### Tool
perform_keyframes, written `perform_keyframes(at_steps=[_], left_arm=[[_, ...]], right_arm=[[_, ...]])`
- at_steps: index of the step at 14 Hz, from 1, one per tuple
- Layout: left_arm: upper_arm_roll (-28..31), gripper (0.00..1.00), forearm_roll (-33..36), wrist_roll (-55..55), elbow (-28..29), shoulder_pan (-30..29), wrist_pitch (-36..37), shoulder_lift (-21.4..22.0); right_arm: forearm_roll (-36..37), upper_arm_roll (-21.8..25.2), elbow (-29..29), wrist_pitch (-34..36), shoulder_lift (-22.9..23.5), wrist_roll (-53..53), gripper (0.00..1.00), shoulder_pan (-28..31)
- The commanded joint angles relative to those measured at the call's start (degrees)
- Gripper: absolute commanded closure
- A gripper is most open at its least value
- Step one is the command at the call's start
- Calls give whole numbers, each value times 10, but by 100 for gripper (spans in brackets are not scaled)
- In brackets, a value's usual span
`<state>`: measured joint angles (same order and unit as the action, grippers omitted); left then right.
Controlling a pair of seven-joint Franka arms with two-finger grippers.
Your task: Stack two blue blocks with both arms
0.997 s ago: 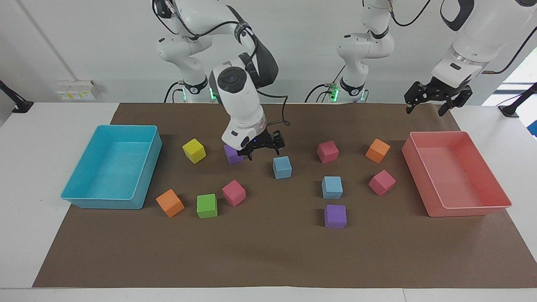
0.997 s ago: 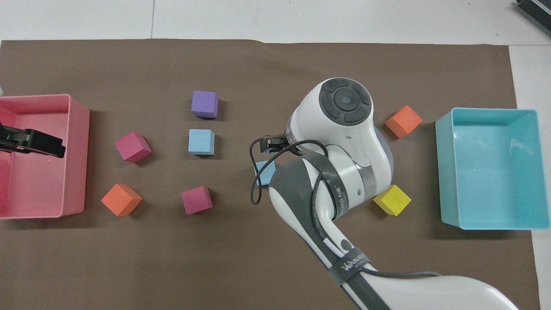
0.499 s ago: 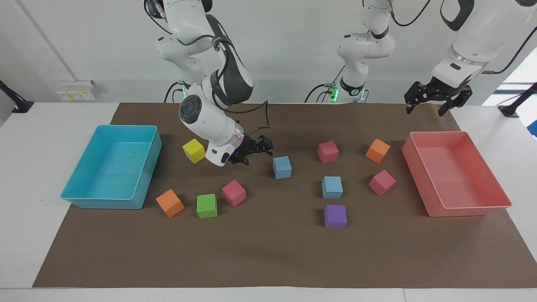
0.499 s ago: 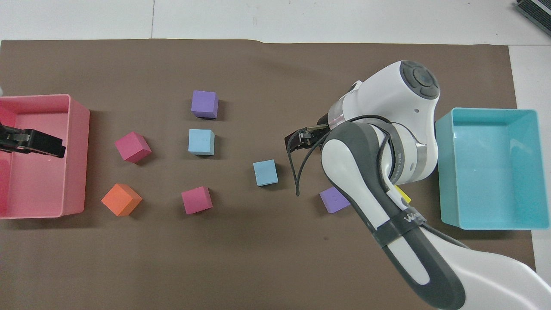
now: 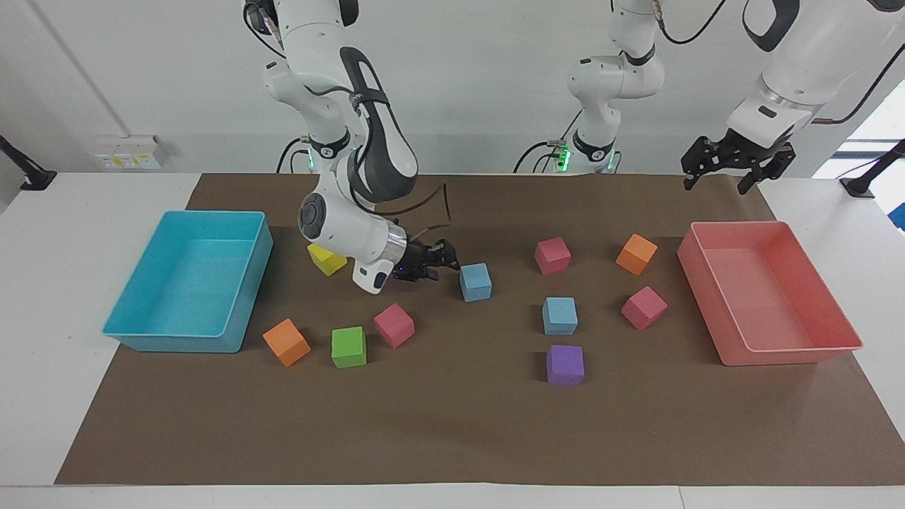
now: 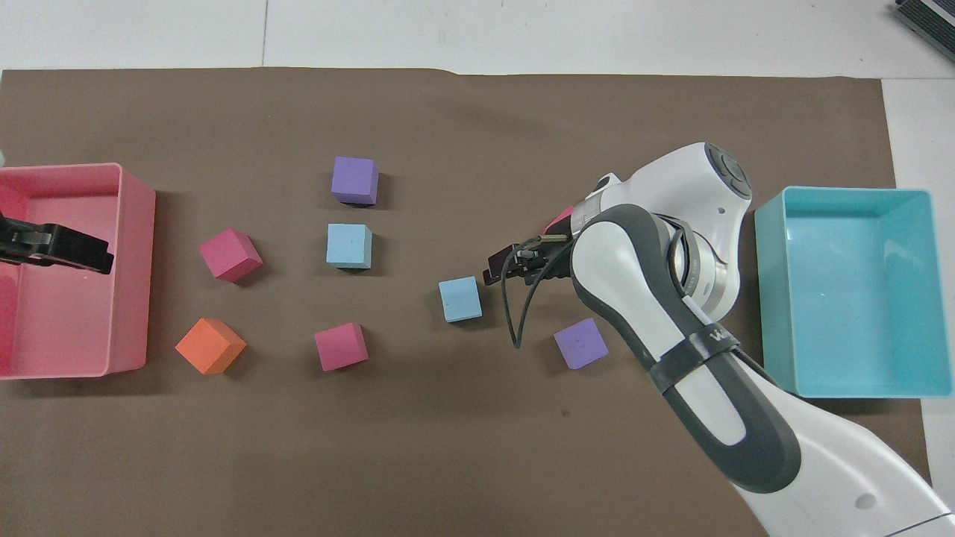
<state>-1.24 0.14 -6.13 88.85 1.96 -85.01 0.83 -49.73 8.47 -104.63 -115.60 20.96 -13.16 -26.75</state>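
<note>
One blue block [image 5: 476,281] [image 6: 459,298] sits mid-mat. The other blue block [image 5: 560,315] [image 6: 349,245] lies farther from the robots, toward the left arm's end. My right gripper [image 5: 447,260] [image 6: 494,270] hangs low just above the mat and points sideways at the first blue block. It is close beside the block, on the side toward the cyan tray, and holds nothing. My left gripper [image 5: 714,187] [image 6: 63,250] waits open and empty, high over the pink tray's end of the mat.
A cyan tray [image 5: 244,290] and a pink tray [image 5: 714,311] stand at the mat's two ends. Scattered cubes: purple [image 6: 580,343] under the right arm, purple [image 5: 565,364], yellow [image 5: 325,259], green [image 5: 348,346], orange [image 5: 285,341], pink [image 5: 394,324], pink [image 5: 552,254].
The right arm's wrist swung toward the cyan tray's end and turned sideways, uncovering the blue block; its gripper now sits lower beside that block. The left arm has not moved.
</note>
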Motion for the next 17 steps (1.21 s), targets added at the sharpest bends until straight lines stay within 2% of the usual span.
perform_keyframes(at_steps=[1, 5, 9, 11, 13, 17], left_arm=[[-3, 0, -6, 9, 2, -3, 5, 12], [-10, 0, -8, 16, 7, 28, -97, -6], [-10, 0, -10, 17, 15, 78, -168, -60], [-10, 0, -10, 26, 34, 99, -209, -81], [-10, 0, -10, 71, 65, 126, -256, -101], [-9, 0, -9, 131, 157, 168, -395, -135]], right_arm=[[-39, -6, -19, -9, -3, -14, 100, 10], [-105, -6, -22, -7, 32, -27, 100, 18], [-124, -6, -24, 5, 42, -30, 100, 30], [-162, -6, -30, 6, 51, -30, 100, 33], [-167, -6, -32, 7, 53, -30, 100, 33], [-190, -6, -47, 7, 53, -30, 100, 33]])
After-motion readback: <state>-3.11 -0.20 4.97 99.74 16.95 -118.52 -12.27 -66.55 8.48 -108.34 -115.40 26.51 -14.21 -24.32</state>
